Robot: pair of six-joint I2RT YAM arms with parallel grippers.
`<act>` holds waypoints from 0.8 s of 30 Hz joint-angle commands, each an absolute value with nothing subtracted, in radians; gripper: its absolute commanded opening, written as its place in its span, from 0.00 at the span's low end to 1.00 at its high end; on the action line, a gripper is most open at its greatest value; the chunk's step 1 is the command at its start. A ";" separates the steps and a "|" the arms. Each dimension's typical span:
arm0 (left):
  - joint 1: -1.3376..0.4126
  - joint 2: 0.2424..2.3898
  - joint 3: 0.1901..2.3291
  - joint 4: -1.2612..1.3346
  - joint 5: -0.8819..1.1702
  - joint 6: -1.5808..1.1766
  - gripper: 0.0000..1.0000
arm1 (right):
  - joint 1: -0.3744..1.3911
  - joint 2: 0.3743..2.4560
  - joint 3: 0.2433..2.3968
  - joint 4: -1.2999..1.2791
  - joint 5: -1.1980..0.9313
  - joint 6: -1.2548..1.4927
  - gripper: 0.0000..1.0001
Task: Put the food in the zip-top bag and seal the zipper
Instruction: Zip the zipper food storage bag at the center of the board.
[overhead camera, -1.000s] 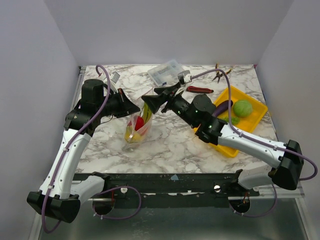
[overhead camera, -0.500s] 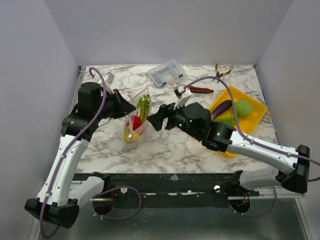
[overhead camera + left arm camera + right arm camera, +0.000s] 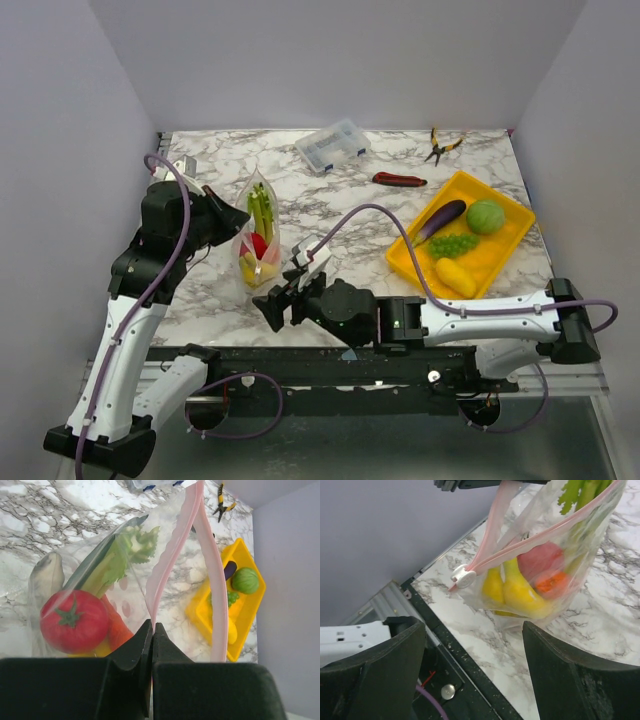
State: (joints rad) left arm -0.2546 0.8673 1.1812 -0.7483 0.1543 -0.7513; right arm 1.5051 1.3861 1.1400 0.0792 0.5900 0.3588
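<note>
Drawn back toward the near desk (image 3: 350, 262) edge: right gripper (image 3: 270, 303), wide open and empty, zip-top bag (image 3: 540, 565) just ahead. Left gripper (image 3: 152, 630) pinched shut on the zipper (image 3: 176, 562), food (image 3: 75, 622) hanging beside.

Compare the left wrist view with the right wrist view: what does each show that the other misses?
Left wrist only: the yellow tray holding the eggplant and green ball, the pliers, and the left tool shut on the zipper. Right wrist only: the white slider, the dark front rail, and the open right tool. Both: the zip-top bag, its zipper, and the tomato and celery inside.
</note>
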 commanded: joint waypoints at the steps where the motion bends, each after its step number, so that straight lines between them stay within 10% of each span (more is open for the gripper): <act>1: -0.250 0.844 1.166 -0.760 0.092 -0.793 0.00 | 1.506 1.453 1.203 0.141 0.704 0.292 0.80; 24: -0.250 0.863 1.184 -0.695 0.277 -0.682 0.00 | 1.411 1.593 1.710 -0.552 0.635 0.752 0.76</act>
